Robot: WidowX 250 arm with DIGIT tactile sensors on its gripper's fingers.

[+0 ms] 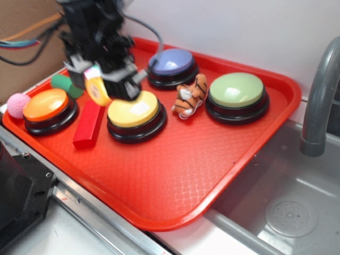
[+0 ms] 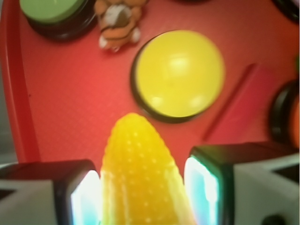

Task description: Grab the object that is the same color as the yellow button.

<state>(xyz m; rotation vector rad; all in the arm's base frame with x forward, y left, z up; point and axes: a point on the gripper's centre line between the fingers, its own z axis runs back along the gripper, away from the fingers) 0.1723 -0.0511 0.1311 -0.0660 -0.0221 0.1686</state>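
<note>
The tool (image 2: 143, 187) grips the corn (image 2: 140, 173) between its two pads (image 2: 84, 197) — held in the air above the red tray (image 1: 175, 180), just over the yellow button (image 1: 134, 110), beside the red block (image 1: 89, 126) and tiger (image 1: 190, 96).

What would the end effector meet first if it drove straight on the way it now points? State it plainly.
Most likely the yellow button. The end effector, shut on the corn cob, points the cob's tip at the button's near edge in the wrist view. Depth is unclear, so it might touch the red tray just short of it.
</note>
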